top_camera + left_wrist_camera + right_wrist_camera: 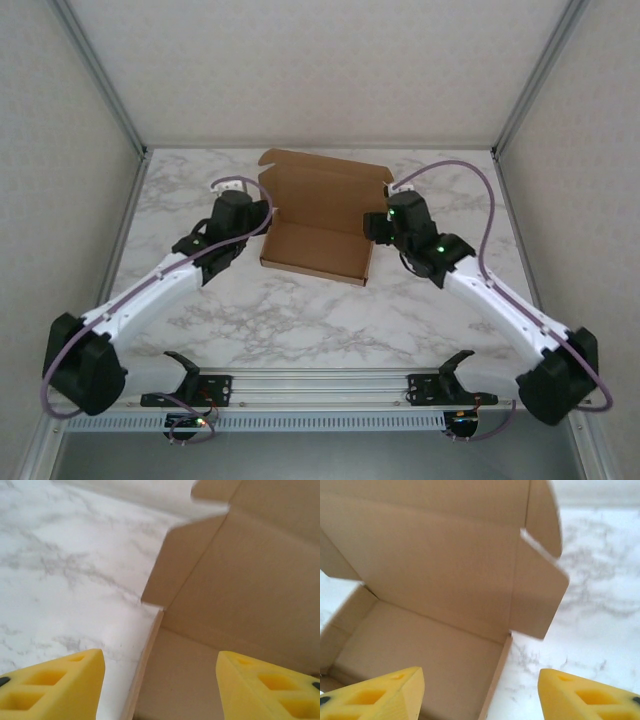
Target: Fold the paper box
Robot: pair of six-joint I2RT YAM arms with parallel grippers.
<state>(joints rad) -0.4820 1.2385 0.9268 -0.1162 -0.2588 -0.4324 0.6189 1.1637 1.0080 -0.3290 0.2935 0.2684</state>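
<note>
While the left gripper (160,666) and right gripper (481,680) are seen open and empty flanking the paper box (318,225) centred on the table (300,320), its unheld walls may be sprung outward by stiff creases.

Lab test cell: aluminium frame (102,75), marble tabletop (300,320).

There it was, my surface (300,320): white, marbled with grey veins. Toward its far middle lay the paper box (318,245), its shallow tray flat on the marble and open, lid standing up behind.
</note>
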